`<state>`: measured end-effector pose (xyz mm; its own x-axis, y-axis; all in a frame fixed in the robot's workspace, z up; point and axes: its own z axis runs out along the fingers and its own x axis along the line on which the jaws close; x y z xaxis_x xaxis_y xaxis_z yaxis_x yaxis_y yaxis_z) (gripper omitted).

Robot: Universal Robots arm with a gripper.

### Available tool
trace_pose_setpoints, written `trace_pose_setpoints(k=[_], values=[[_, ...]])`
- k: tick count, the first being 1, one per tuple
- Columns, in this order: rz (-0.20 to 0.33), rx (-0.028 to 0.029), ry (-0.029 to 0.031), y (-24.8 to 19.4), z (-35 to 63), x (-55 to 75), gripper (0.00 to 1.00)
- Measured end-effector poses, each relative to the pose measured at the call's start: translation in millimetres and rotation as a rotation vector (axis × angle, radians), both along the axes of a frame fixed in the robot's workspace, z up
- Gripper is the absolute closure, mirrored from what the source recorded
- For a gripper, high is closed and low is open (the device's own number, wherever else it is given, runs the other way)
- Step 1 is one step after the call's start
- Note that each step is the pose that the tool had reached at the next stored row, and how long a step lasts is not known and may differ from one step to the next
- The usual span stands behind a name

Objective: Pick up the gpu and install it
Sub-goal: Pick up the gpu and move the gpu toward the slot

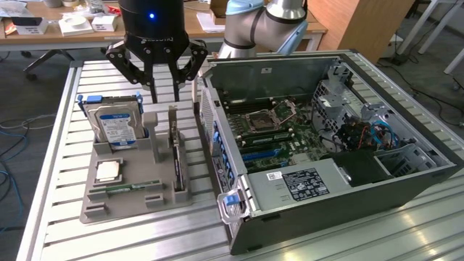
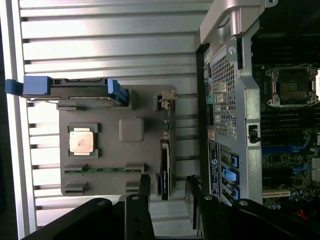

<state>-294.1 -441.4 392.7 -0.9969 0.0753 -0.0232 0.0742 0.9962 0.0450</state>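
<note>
- While the gpu (image 1: 176, 155) stands on edge in a slot of the grey holder (image 1: 123, 204), its top edge is free for a pinch from above.
- The hand (image 1: 165, 93) hangs over that edge, fingers parted and holding nothing.
- The case (image 1: 210, 119) wall stands just beside the slot, leaving little room on that side. The hard drive (image 1: 116, 122) sits well apart.

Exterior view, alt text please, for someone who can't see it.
An open pincer hangs above the gpu, which stands on edge in a grey parts tray alongside a hard drive. An open computer case lies at the exterior view's right.
</note>
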Motion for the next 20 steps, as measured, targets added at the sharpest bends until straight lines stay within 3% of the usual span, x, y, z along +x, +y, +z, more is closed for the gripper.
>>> trace_pose_setpoints(k=[6,20], values=[[0.000,0.0005,-0.0003,0.0,-1.1,0.0,0.59],[0.000,0.0003,0.0001,0.0,-15.7,0.0,0.59]])
